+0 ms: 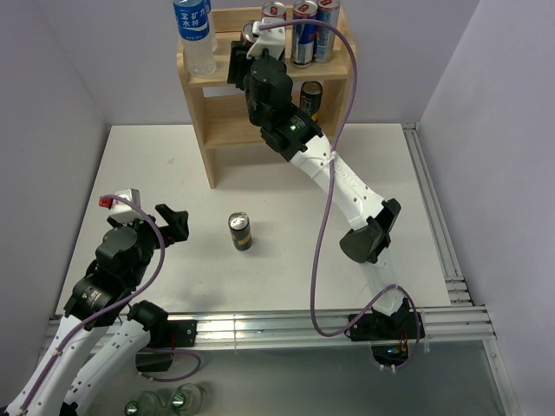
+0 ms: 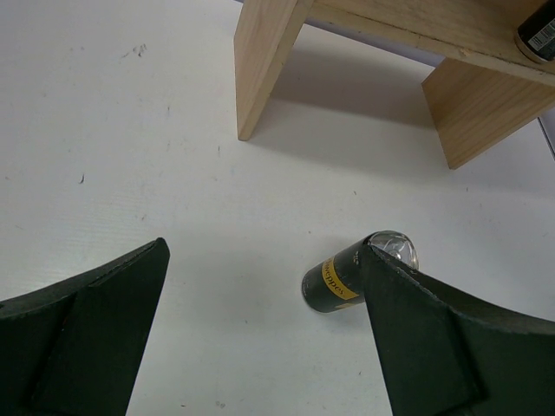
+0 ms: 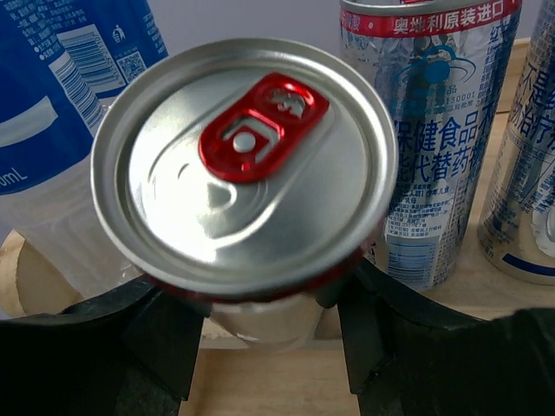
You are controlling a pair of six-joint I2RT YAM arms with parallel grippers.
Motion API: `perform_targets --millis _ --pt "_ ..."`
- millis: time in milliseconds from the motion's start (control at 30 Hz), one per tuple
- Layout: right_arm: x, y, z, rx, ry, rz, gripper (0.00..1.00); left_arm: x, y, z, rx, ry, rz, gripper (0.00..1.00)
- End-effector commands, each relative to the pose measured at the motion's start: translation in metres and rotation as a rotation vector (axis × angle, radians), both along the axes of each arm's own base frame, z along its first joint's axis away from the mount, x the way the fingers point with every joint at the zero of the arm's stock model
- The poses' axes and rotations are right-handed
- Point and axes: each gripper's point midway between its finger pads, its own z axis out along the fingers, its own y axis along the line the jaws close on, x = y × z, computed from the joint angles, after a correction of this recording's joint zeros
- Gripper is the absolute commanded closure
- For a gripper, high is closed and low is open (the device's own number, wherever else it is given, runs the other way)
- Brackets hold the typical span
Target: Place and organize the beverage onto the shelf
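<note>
Right wrist view: my right pincer (image 3: 260,325) is clamped on a red-tab can (image 3: 243,165) at the front edge of the shelf's (image 1: 201,113) top tier, between a bottle (image 3: 52,113) and tall cans (image 3: 434,130). If I let go with its base overhanging, it could tip off. Crowding could topple a neighbour. My left pincer (image 2: 260,347) gapes wide and empty beside a black can (image 2: 334,282) on the tabletop (image 2: 130,130).

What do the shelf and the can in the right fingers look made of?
Shelf: pale, seemingly unvarnished wood, with visible grain and a matte surface. Can: metal, probably aluminium. Its silver top is glossy and reflects light, and its tab looks coated red.
</note>
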Motion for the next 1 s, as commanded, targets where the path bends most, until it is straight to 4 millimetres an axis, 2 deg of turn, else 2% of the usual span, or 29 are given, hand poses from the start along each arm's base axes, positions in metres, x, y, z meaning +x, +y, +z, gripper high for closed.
perform_targets --millis 0,267,667,733,867,967 --pt "0.023 0.023 -0.076 -0.097 0.133 0.016 0.38 0.001 -0.001 0.007 -0.02 -0.018 0.005 0.01" --pt "0.027 0.033 -0.1 -0.098 0.166 0.022 0.37 0.002 -0.002 0.005 -0.016 -0.011 0.002 0.01" --pt "0.031 0.047 -0.123 -0.095 0.189 0.024 0.37 0.002 -0.003 0.005 -0.012 -0.01 -0.004 0.01" --pt "0.032 0.048 -0.126 -0.098 0.192 0.021 0.41 0.003 -0.003 0.004 -0.009 -0.007 -0.006 0.01" --pt "0.035 0.053 -0.136 -0.114 0.197 0.02 0.62 0.003 -0.003 0.005 -0.01 -0.008 -0.006 0.01" --pt "0.037 0.055 -0.144 -0.129 0.203 0.018 0.68 0.002 -0.004 0.005 -0.012 -0.011 -0.009 0.01"
